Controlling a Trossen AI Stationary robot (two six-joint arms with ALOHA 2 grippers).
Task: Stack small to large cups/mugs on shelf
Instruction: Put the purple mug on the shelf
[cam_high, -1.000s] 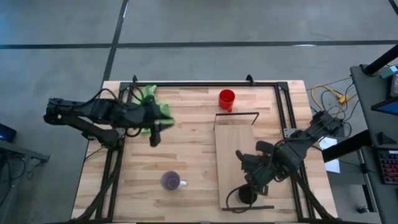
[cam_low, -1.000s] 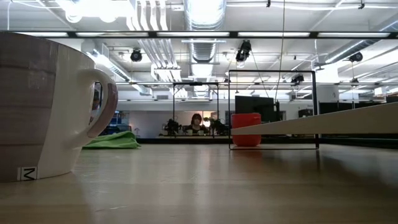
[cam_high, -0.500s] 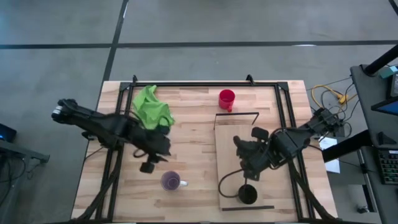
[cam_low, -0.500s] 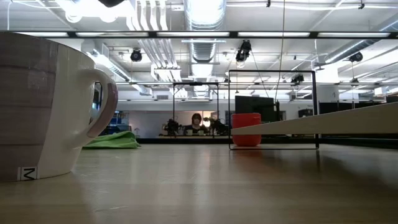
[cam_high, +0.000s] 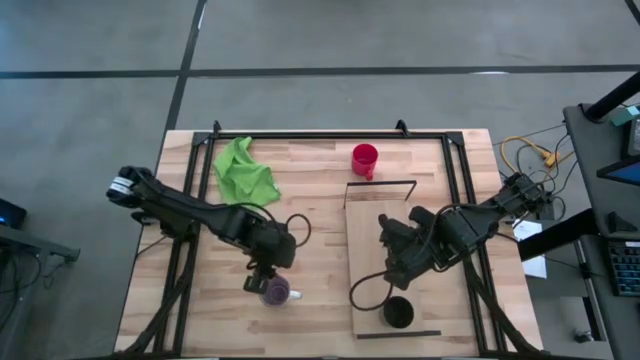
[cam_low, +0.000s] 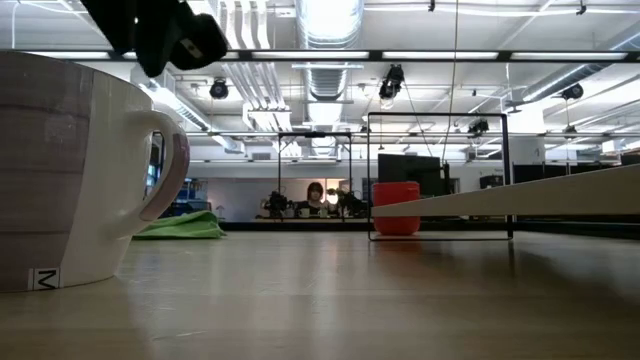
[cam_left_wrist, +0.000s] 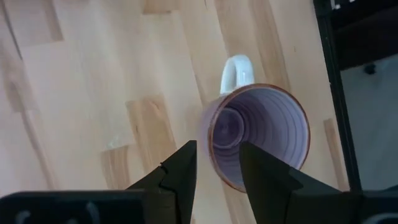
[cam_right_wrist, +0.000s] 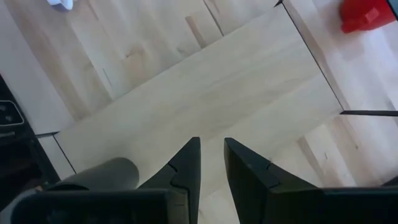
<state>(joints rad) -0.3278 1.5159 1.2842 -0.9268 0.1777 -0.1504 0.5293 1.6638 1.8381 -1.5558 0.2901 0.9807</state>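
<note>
Left wrist view: left gripper (cam_left_wrist: 217, 171) open over purple mug (cam_left_wrist: 258, 137), rigid, prob breakable; pinch rim wall opp handle; right gripper (cam_right_wrist: 211, 158) empty, slightly open.

The purple cup (cam_left_wrist: 258, 134) looked like glazed ceramic, glossy, with fine rings inside and a smooth pale handle. Under it the tabletop (cam_left_wrist: 93, 93) was striped wood planks with a slight sheen. The shelf (cam_right_wrist: 236, 87) was paler, plain matt wood, framed in thin black wire (cam_high: 380, 184). The left gripper's fingers (cam_left_wrist: 177, 177) looked like matt dark plastic.
</note>
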